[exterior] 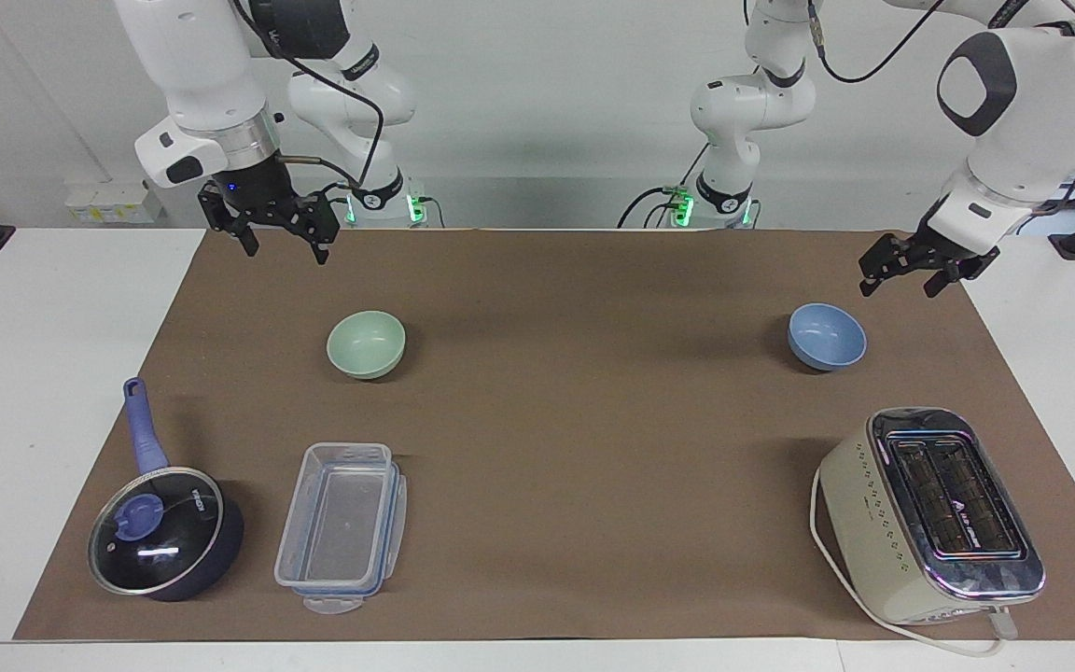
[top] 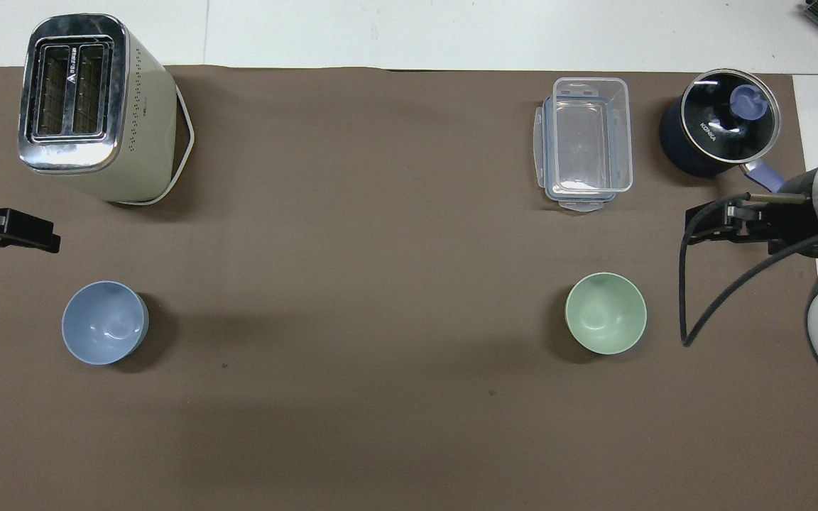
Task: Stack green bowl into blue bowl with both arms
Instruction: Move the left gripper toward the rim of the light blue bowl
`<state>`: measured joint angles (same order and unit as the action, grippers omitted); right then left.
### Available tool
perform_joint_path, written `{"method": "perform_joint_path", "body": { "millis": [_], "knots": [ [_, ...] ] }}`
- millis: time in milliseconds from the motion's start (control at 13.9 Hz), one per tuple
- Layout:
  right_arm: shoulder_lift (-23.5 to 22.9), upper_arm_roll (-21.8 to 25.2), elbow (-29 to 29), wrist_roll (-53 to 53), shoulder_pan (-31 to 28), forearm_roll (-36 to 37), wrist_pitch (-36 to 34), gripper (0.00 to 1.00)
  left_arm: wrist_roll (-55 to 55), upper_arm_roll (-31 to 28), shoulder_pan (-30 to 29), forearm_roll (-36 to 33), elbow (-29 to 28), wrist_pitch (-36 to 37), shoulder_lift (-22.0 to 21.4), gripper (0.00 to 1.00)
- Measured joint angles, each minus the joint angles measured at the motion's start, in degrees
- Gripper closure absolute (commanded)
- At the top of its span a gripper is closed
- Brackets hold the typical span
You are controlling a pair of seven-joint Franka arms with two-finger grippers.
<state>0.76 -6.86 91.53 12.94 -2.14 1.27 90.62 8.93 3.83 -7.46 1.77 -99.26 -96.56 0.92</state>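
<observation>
The pale green bowl [exterior: 366, 343] stands upright on the brown mat toward the right arm's end of the table; it also shows in the overhead view [top: 606, 313]. The blue bowl [exterior: 827, 336] stands upright toward the left arm's end, also in the overhead view [top: 104, 322]. Both bowls are empty. My right gripper [exterior: 284, 252] is open and empty in the air, above the mat beside the green bowl, apart from it [top: 696, 231]. My left gripper [exterior: 900, 285] is open and empty in the air near the mat's edge beside the blue bowl [top: 36, 241].
A cream toaster [exterior: 934, 513] with its cord stands farther from the robots than the blue bowl. A clear plastic container [exterior: 343, 527] and a dark blue lidded saucepan [exterior: 164, 532] stand farther out than the green bowl. The brown mat [exterior: 593, 420] covers the white table.
</observation>
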Motion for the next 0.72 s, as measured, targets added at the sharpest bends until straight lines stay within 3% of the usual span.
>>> {"method": "perform_joint_path", "body": {
  "millis": [719],
  "knots": [
    [0.0,0.0,0.0,0.0,0.0,0.0,0.0,0.0,6.5,-0.2,-7.1,0.0,-15.5,-10.7,-1.1,0.0]
  ]
}}
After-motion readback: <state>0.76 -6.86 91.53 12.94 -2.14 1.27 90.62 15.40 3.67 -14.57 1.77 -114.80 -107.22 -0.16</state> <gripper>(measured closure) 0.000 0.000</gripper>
